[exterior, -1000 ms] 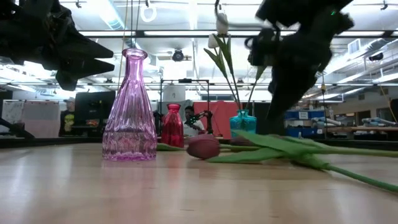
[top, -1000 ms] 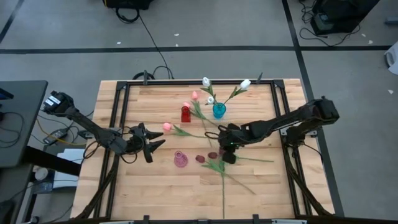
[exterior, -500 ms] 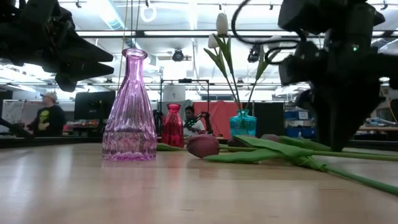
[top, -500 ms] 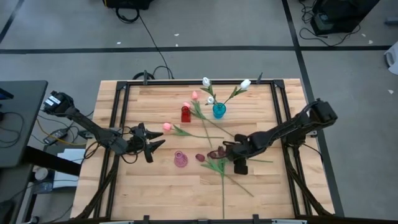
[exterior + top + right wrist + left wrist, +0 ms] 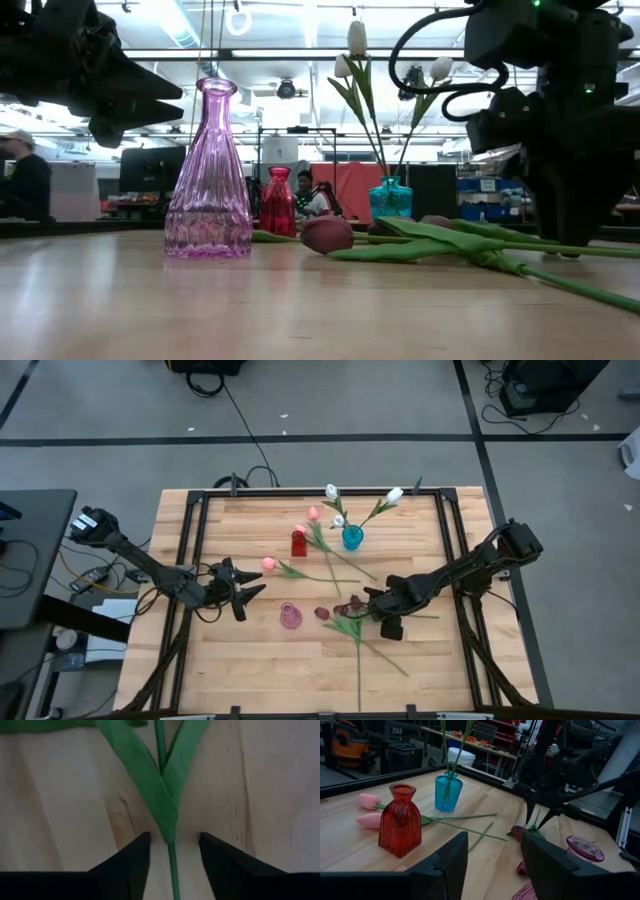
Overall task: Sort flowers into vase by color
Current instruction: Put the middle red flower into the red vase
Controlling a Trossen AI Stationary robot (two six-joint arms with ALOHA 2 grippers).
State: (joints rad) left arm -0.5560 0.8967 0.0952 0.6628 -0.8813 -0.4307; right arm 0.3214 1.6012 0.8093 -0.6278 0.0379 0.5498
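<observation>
R gripper (image 5: pixel 377 603) low over table (image 5: pixel 250 660) centre-right, fingers (image 5: pixel 131 860) apart w/ gap, straddling green stem (image 5: pixel 173 870) of a lying maroon tulip (image 5: pixel 343 609). In R wrist view stem runs straight up gap between fingers, leaf (image 5: pixel 150 790) forking just past tips. Not closed on it, nothing held.

L gripper (image 5: pixel 250 589) hangs over table's L side, part open, empty, pointing toward centre.

Flowers:
- 3 white tulips (image 5: pixel 332 491) upright in teal vase (image 5: pixel 352 538) near far edge, heads splayed outward.
- 2 pink tulips (image 5: pixel 313 513) flat on table just beside red vase (image 5: pixel 298 543), stems running diag toward near-R.
- 1 more pink (image 5: pixel 268 564) lying L of those, head to L, stem along table to R.
- Maroon ones flat just R of pink vase (image 5: pixel 290 616): bud (image 5: pixel 327 235) nearest it, heads pointing L, stems trailing R and toward near edge. Exact count of maroon buds unclear.

Pink and red vases both empty.

Person (image 5: pixel 24 180) in room behind, low view's L.
</observation>
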